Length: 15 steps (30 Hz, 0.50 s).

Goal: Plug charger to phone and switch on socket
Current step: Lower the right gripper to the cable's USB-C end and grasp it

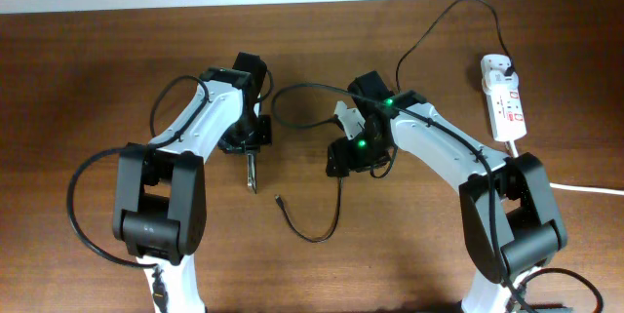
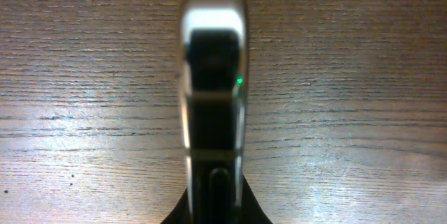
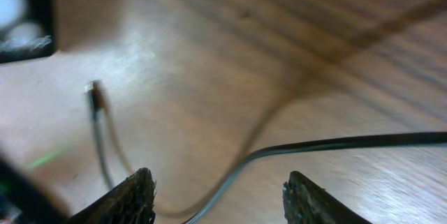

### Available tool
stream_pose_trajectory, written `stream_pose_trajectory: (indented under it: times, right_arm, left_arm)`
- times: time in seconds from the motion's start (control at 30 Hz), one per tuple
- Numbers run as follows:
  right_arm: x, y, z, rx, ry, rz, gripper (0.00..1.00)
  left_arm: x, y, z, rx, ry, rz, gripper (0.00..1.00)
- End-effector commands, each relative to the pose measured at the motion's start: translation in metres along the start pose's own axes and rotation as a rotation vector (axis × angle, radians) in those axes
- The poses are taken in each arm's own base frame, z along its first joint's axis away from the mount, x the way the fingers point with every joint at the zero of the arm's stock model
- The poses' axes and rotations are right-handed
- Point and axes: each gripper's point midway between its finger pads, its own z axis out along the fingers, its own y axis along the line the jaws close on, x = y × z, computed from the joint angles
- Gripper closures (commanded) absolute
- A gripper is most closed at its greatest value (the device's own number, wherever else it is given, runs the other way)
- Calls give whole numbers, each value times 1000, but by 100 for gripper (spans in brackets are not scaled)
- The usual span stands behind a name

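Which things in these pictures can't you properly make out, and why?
Overhead: the phone shows only a thin edge; its charging port cannot be seen.
Overhead: the socket switches are too small to read as on or off.
Right wrist: the charger tip is blurred; the picture's corner cuts off the phone.

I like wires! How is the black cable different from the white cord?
The black cable is thin; the white cord is thicker. The black cable curls in loops across the middle; the white cord runs nearly straight off the right edge. Both lie on the wooden table and lead to the power strip.
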Motion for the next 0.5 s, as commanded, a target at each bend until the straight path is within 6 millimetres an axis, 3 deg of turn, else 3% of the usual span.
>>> stream_pose_trajectory:
  times: [0.0, 0.1, 0.17, 0.23, 0.3, 0.37, 0.47]
  right_arm:
    - [7, 36, -9, -114, 6, -111, 38]
    - [15, 60, 2, -108, 28, -193, 38]
    - [25, 83, 14, -89, 47, -275, 38]
    - [37, 102, 26, -58, 73, -347, 38]
    - [44, 105, 37, 82, 68, -352, 38]
    - [36, 103, 44, 238, -10, -341, 38]
    - [21, 115, 53, 350, -126, -405, 47]
  left_arm:
    - [-6, 0, -1, 27, -4, -18, 100]
    - [-23, -26, -29, 303, -48, 9, 100]
    - [-34, -23, -44, 463, -54, -47, 100]
    - [-43, -5, -53, 575, -61, -115, 100]
    - [-52, 13, -77, 786, -94, -149, 100]
    - [-59, 35, -96, 932, -129, -211, 100]
    - [-61, 61, -99, 960, -150, -277, 100]
